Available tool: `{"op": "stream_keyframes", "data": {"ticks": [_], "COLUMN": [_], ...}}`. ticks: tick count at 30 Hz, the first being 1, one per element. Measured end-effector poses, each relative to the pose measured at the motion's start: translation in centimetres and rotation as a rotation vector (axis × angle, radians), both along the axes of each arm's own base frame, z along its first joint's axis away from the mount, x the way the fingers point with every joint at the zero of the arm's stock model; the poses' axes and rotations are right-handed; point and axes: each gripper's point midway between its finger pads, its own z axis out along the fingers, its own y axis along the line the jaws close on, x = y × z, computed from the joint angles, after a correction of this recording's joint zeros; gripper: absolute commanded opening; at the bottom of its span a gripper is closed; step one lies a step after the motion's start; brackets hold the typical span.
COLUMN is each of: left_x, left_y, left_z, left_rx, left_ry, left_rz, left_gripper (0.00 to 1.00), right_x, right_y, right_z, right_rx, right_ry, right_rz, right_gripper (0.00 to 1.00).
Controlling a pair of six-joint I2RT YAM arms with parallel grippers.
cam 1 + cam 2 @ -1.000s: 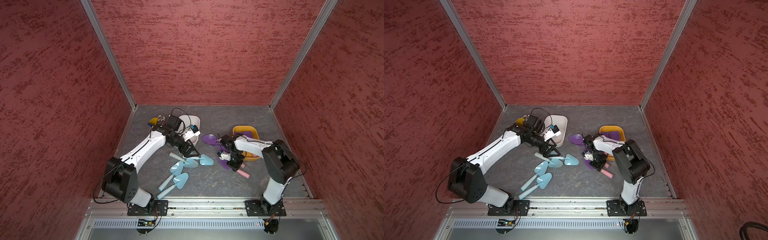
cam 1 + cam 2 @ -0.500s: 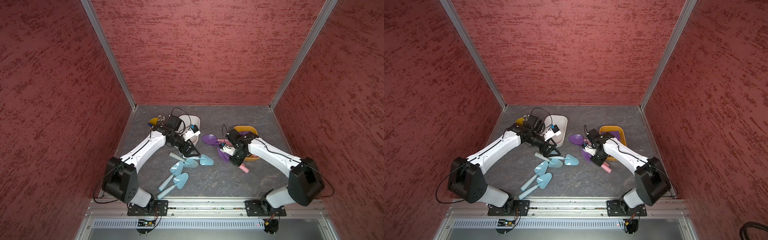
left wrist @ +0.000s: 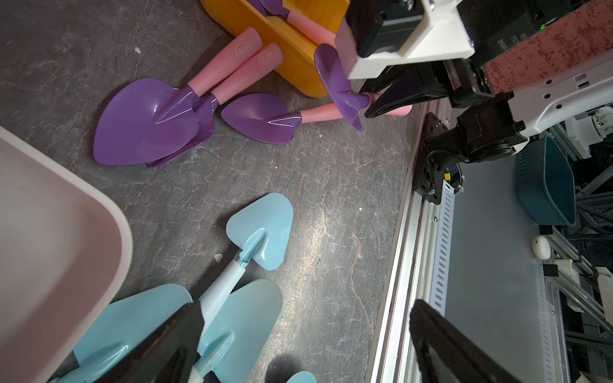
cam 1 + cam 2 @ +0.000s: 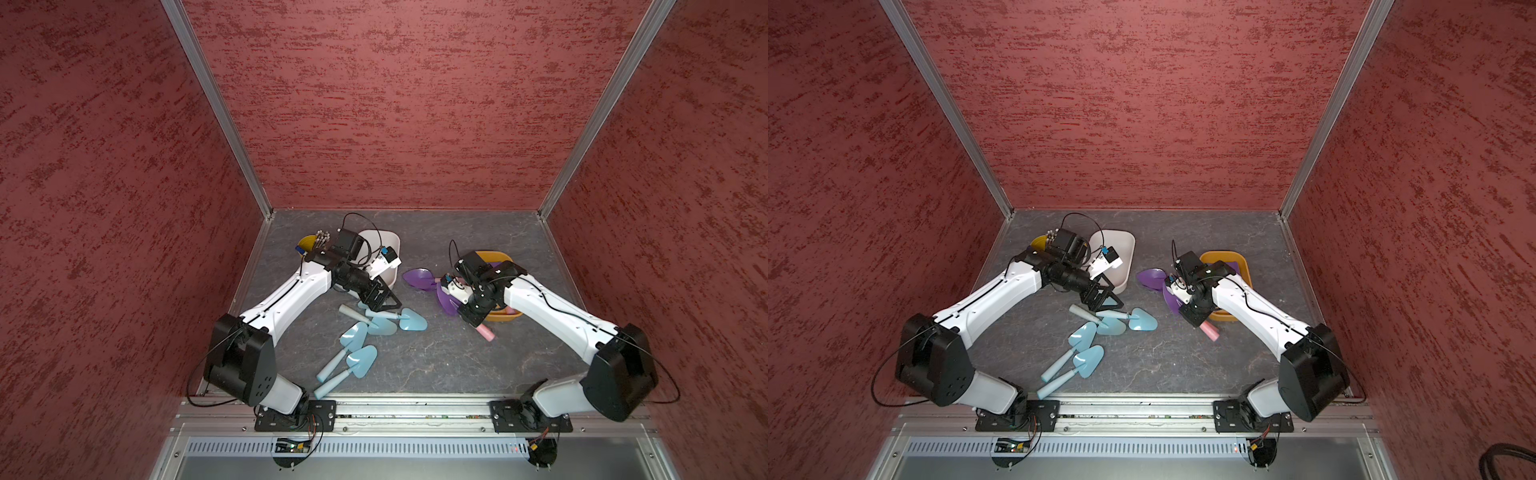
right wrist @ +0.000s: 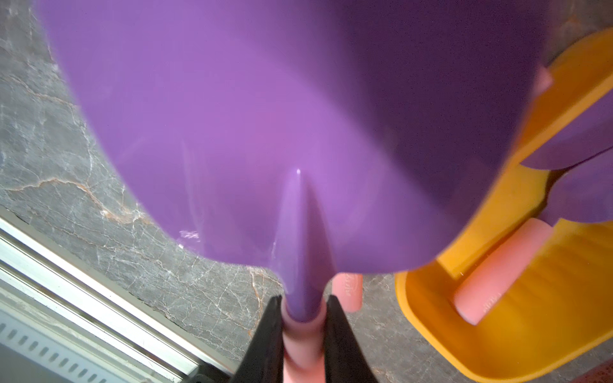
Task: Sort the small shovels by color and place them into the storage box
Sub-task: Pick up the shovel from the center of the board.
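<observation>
Jaws of the right gripper (image 5: 303,318) clamped on a purple shovel (image 5: 265,116); jaws of the left gripper (image 4: 380,302) spread wide, nothing between them.

The purple shovel is gripped at the neck, where blade meets pink handle, and is held just left of the orange box (image 4: 505,318) on the right of the table (image 4: 436,365); at least two purple shovels (image 5: 583,195) are already seen inside that box; three more purple shovels (image 3: 146,122) are left lying against its left wall; the left gripper is poised high over the light blue shovels (image 4: 360,362), at least five of which lie mid-table; none is seen in the white box (image 4: 392,241) at far left, though its interior is partly hidden; the purple sort is judged part done, the blue sort not yet begun.
</observation>
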Motion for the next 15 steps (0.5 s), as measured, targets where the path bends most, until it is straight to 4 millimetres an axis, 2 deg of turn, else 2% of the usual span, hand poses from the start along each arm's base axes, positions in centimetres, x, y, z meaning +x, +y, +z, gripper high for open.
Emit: {"op": "stream_keyframes", "data": {"ticks": [5,10,15], "left_x": [0.9,3.8,6.7], "left_y": [-0.1,-1.0,-3.0], "left_z": [0.1,1.0,2.5], "left_rx": [0.011,0.023,0.023], "left_ry": [-0.003,-0.042,-0.103], "left_rz": [0.024,0.057,0.070], "left_gripper": [1.00,1.00,1.00], "right_x": [1.3,3.6,5.5], "right_y": [-0.5,-1.9,-4.1], "right_z": [1.4,3.8,5.2], "right_rx": [0.022,0.059,0.075], "right_ry": [-0.037,-0.098,-0.136], "right_rz": [-0.071,-0.192,-0.305], "right_gripper": [0.00,0.00,0.00]}}
